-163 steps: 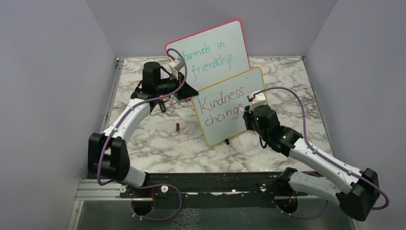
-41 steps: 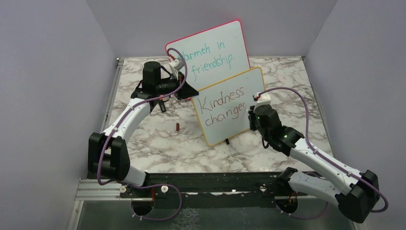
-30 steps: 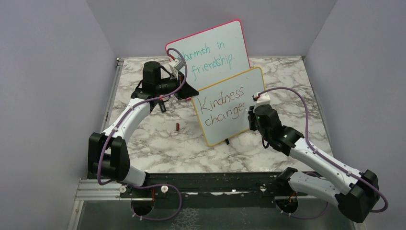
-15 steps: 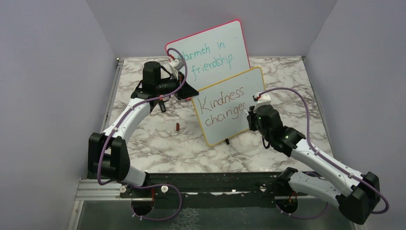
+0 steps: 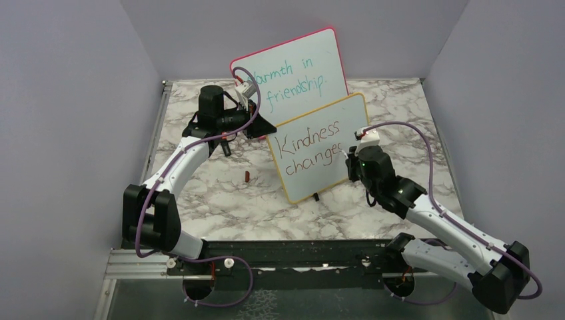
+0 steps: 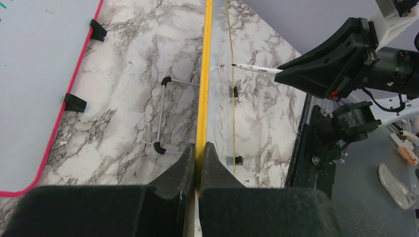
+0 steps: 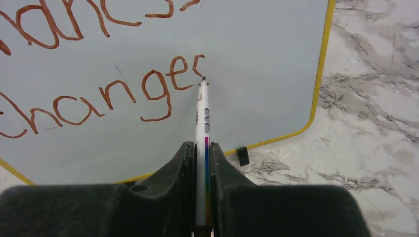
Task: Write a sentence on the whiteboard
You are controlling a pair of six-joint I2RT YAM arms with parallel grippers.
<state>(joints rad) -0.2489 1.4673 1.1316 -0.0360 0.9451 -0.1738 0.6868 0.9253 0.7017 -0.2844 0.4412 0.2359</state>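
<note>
Handling whiteboard (image 5: 308, 183): likely light, stiff, tippy. Your left gripper (image 6: 199, 147) pinches its yellow edge; right gripper (image 7: 200, 145) clamps marker (image 7: 201, 108). Press gently.

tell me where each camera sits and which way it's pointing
Top external: above and behind the bases, looking down and forward at the marble table; both arms show, with the whiteboard between them.
Left wrist: on the left arm, looking along the whiteboard's yellow edge; the left gripper pinches that edge.
Right wrist: on the right arm, facing the whiteboard's written side; the right gripper holds the marker, tip by the sentence.
Shared: both wrist views show the whiteboard and marker.
</note>
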